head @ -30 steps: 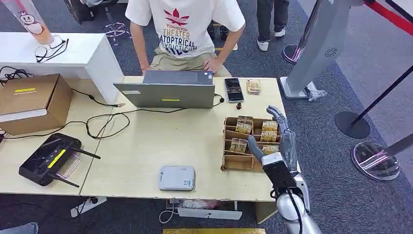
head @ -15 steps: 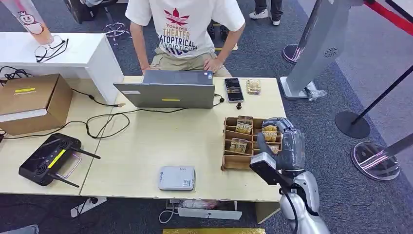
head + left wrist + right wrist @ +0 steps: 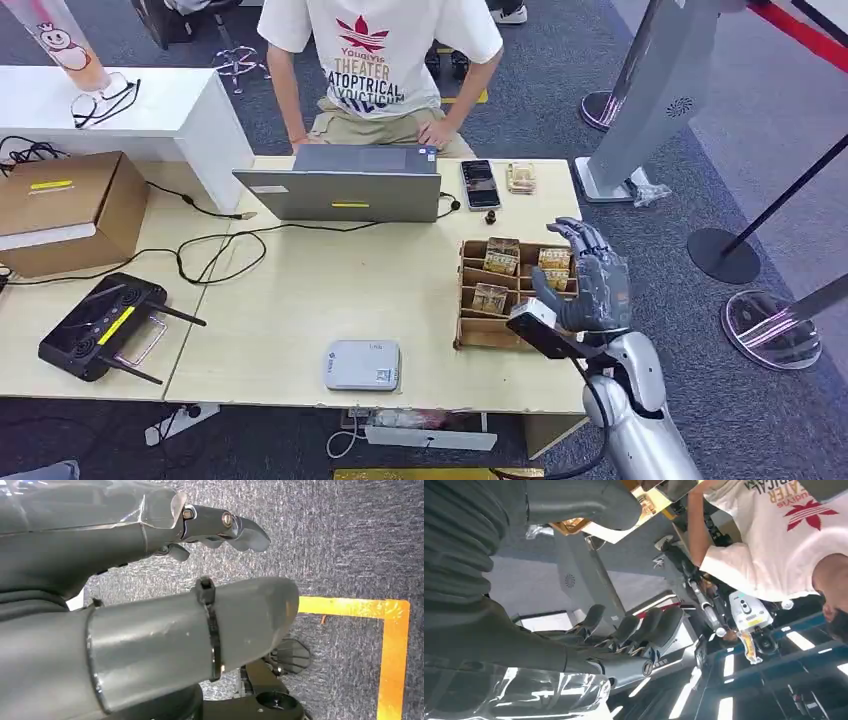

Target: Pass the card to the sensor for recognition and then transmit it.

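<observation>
A wooden card rack (image 3: 478, 335) stands at the table's right end, holding several yellow-patterned cards (image 3: 502, 256) upright in its slots. My right hand (image 3: 592, 283) hovers over the rack's right side with its fingers spread and nothing in it. The right wrist view shows that hand's dark fingers (image 3: 639, 627) apart from the thumb, with the cards (image 3: 650, 500) past it. The sensor, a flat pale grey box (image 3: 363, 364), lies near the table's front edge, left of the rack. My left hand (image 3: 125, 550) hangs over the carpet with fingers and thumb apart, holding nothing.
A person in a white shirt (image 3: 378, 60) sits behind a laptop (image 3: 345, 186) at the far edge. A phone (image 3: 480, 184) and a small card stack (image 3: 520, 178) lie beside it. At the left are a cardboard box (image 3: 62, 208), cables and a black controller (image 3: 98, 326). Stanchion bases (image 3: 772, 330) stand on the right.
My right hand turned from edge-on above the rack, curled briefly over the cards, and now is lowered slightly with its fingers spread. No card came away with it.
</observation>
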Robot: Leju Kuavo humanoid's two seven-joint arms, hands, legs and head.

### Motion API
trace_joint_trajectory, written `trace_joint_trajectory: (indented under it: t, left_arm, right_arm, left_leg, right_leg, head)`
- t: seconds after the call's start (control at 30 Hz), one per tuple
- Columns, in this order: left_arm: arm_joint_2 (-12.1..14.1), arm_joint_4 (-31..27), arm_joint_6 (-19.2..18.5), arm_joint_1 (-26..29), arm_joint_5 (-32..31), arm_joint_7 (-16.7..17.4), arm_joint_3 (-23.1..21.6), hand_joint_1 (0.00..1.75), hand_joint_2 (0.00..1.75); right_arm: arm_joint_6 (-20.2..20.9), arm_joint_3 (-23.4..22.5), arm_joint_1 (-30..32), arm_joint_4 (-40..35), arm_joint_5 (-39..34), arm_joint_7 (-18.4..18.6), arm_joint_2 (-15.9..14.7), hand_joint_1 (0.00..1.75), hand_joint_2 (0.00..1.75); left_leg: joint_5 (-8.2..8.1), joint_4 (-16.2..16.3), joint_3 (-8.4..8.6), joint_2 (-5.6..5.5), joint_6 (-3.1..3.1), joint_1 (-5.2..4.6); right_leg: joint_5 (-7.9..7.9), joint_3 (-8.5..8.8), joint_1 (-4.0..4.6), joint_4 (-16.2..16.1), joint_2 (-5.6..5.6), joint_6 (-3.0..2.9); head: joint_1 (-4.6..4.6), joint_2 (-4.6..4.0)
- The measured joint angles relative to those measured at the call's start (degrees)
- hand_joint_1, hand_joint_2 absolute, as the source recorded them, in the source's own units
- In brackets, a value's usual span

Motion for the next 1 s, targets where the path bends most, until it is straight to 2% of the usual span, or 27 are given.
trace_joint_trajectory:
  t: [0.33, 0.37, 0.5, 0.57, 0.8, 0.87, 1.0]
  left_arm:
    - [0.3, 0.0, -0.4, 0.0, -0.2, 0.0, 0.0, 0.00, 0.00]
    - [0.4, 0.0, -0.4, 0.0, -0.2, 0.0, 0.0, 0.00, 0.00]
    - [0.4, 0.0, -0.4, 0.0, -0.3, 0.0, 0.0, 0.00, 0.00]
    - [0.4, 0.0, -0.4, 0.0, -0.4, 0.0, -0.1, 0.00, 0.00]
    - [0.4, 0.0, -0.2, -0.1, -0.3, 0.0, -0.1, 0.00, 0.00]
    - [0.4, 0.0, -0.2, -0.1, -0.3, -0.1, -0.1, 0.00, 0.00]
    - [0.4, 0.0, -0.2, -0.1, -0.3, -0.2, -0.1, 0.00, 0.00]
  right_arm:
    - [-1.7, 0.0, -2.9, 5.9, -0.3, 0.0, -1.0, 0.77, 1.75]
    - [-1.8, 0.0, -3.2, 6.3, -0.4, 0.0, -1.1, 0.70, 1.75]
    - [-2.9, 0.0, -3.6, 7.9, 0.2, 0.5, -1.5, 0.80, 1.75]
    - [-3.3, -0.1, -3.6, 8.6, 0.6, 0.9, -1.8, 0.73, 1.75]
    - [-3.4, -0.7, -3.9, 10.8, 0.9, 1.0, -2.7, 0.73, 1.75]
    - [-3.3, -0.7, -3.9, 11.2, 0.9, 1.0, -2.9, 0.66, 1.75]
    - [-3.2, -1.0, -3.9, 11.8, 0.8, 1.0, -3.0, 0.66, 1.75]
  left_leg:
    - [0.00, 0.0, -0.01, -0.01, 0.00, 0.00]
    - [0.00, 0.0, -0.01, 0.00, 0.00, 0.00]
    - [0.00, 0.0, -0.01, -0.01, 0.00, 0.00]
    - [0.00, 0.0, -0.01, -0.01, 0.00, 0.00]
    - [0.00, 0.0, -0.01, 0.00, 0.00, 0.00]
    - [0.00, 0.0, -0.01, -0.01, 0.00, 0.00]
    - [0.00, 0.0, -0.02, -0.01, 0.00, 0.00]
  right_leg:
    - [0.00, -0.01, 0.00, 0.0, -0.01, 0.00]
    - [0.00, -0.01, 0.00, 0.0, 0.00, 0.00]
    - [0.00, -0.01, 0.00, 0.0, -0.01, 0.00]
    - [0.00, -0.01, 0.00, 0.0, -0.01, 0.00]
    - [0.00, -0.02, 0.00, 0.0, 0.00, 0.00]
    - [0.00, -0.03, 0.00, 0.0, -0.01, 0.00]
    - [0.00, -0.03, 0.00, 0.0, -0.01, 0.00]
  head:
    - [0.02, 0.00]
    - [0.00, 0.00]
    - [0.00, 0.00]
    - [0.02, 0.00]
    - [0.00, 0.00]
    - [0.00, 0.00]
    - [0.00, 0.00]
